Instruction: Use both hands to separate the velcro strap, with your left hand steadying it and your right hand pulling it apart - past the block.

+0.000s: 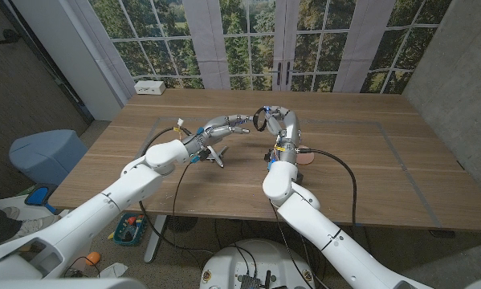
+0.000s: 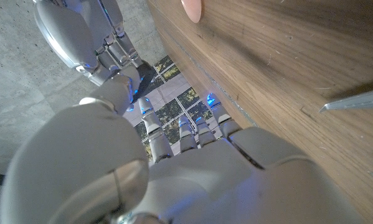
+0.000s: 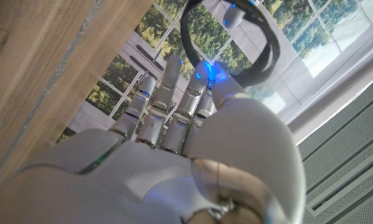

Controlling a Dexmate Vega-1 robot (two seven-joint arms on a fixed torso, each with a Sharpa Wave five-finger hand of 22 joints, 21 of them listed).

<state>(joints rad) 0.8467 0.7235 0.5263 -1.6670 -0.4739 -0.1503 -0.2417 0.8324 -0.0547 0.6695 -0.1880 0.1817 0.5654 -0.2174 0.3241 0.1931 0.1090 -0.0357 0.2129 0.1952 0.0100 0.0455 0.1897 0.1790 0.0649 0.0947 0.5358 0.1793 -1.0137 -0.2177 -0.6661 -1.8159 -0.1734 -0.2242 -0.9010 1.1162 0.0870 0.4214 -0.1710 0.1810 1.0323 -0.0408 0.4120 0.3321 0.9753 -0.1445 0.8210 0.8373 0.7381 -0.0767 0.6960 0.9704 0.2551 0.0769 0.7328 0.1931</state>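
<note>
Over the wooden counter (image 1: 360,160) reached both arms, which met above its middle, apparently so the strap could be worked between them. One left robot hand (image 1: 224,128) reached toward the other, seemingly to steady the strap, but whether its fingers held anything I could not tell. One right robot hand (image 3: 198,106) was raised with its fingers closed on the single black velcro strap (image 3: 261,50), which hung as a loop off the counter, and one pinkish block (image 2: 192,9) lay on the counter nearby.
</note>
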